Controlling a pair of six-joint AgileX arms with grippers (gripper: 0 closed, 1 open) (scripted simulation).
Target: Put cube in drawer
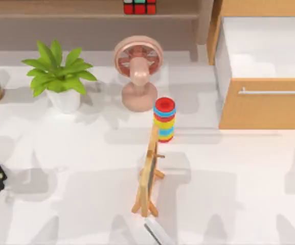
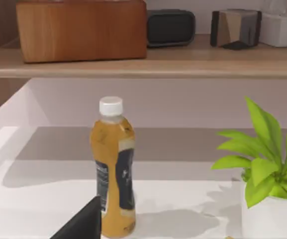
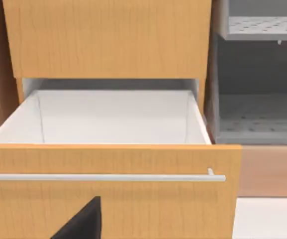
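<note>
Currently cube [image 1: 139,6] sits on shelf [image 1: 86,16], drawer [image 1: 265,99] open. Gripper states: cannot tell. Risk: reach clips fan [image 1: 138,66] or ring stack [image 1: 164,120].

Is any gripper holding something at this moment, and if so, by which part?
Nothing appears held. The black-framed puzzle cube sits on the brown wooden shelf; the light-wood drawer stands open, its white inside bare.

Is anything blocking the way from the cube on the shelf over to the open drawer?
Yes: the shelf's upright end panel stands between the cube, on the shelf at the back, and the drawer, which is pulled open to the right with its white interior bare. The cube would likely need lifting forward, then across.
</note>
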